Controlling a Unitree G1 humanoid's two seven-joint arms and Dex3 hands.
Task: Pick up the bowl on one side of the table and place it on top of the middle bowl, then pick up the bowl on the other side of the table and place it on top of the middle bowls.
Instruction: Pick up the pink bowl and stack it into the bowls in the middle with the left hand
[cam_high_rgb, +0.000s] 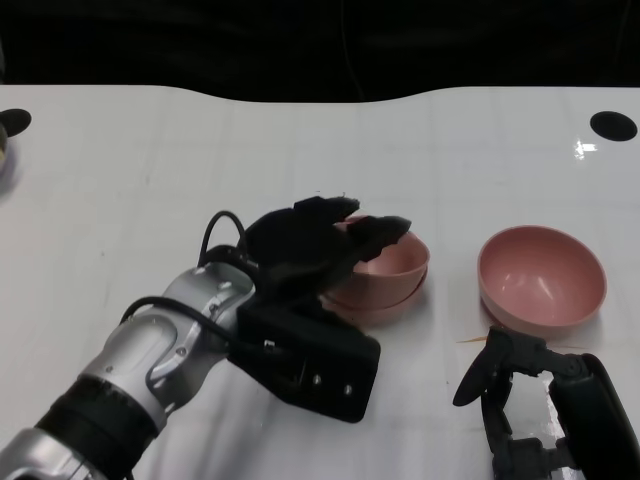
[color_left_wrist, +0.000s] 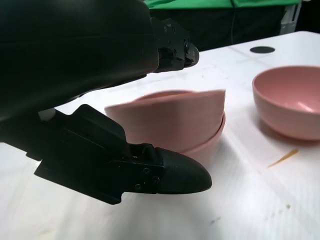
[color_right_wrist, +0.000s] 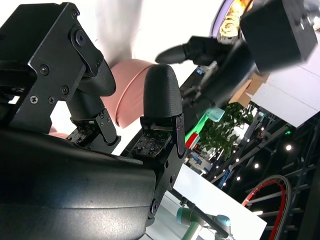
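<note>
Far side: bare tabletop (cam_high_rgb: 300, 140) behind both bowls.
Middle: left hand (cam_high_rgb: 320, 250) covers stacked bowls (cam_high_rgb: 390, 275).
Gap: narrow strip between stack and right bowl (cam_high_rgb: 541, 277).

The left side of the stacked bowls (cam_high_rgb: 385, 275) is hidden by the left hand (cam_high_rgb: 320, 250) in the head view, the right hand (cam_high_rgb: 545, 410) is cut off by the picture's edge, and whether the left hand touches them cannot be told.
</note>
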